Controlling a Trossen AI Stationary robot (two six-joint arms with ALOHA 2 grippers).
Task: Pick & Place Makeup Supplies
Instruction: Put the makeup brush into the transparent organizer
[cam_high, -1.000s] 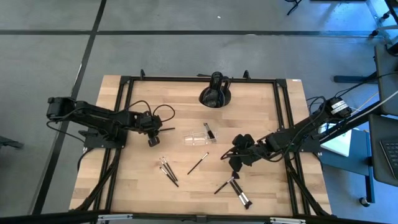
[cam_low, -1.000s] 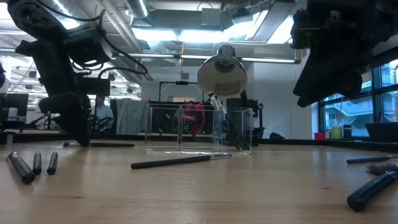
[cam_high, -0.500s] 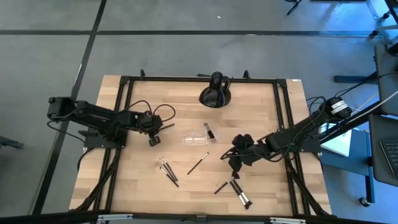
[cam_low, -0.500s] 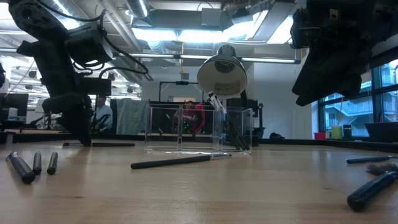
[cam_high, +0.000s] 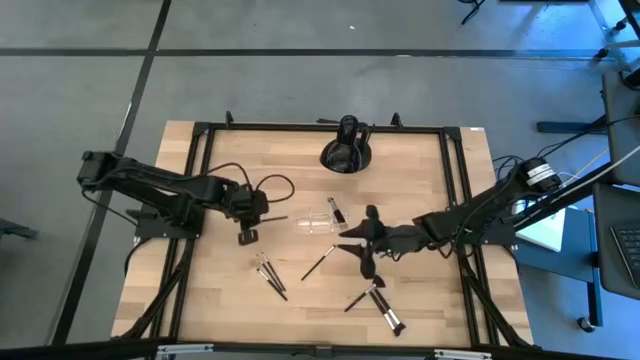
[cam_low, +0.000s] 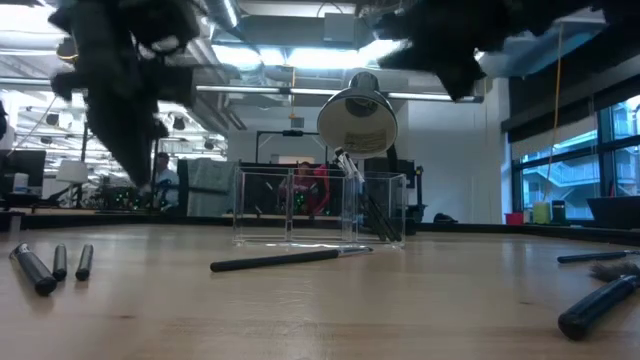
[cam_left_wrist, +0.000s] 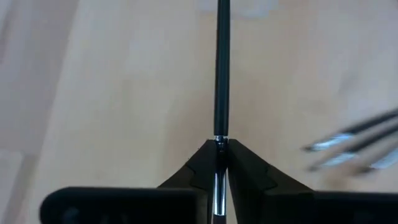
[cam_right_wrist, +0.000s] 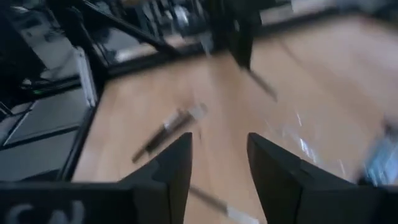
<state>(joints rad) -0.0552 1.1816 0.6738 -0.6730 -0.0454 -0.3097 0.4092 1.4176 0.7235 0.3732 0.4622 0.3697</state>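
Above table (cam_high: 210, 300), left gripper (cam_left_wrist: 221, 149) clamps a brush (cam_left_wrist: 222, 68); right gripper (cam_right_wrist: 217, 155) gapes

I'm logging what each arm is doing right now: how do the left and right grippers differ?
The left gripper is shut on a brush, pinched between its fingers; the right gripper is open and holds nothing. The left one sits left of the clear tray; the right one is on the tray's right, above the lone brush lying below the tray. Both hang over the wooden table.
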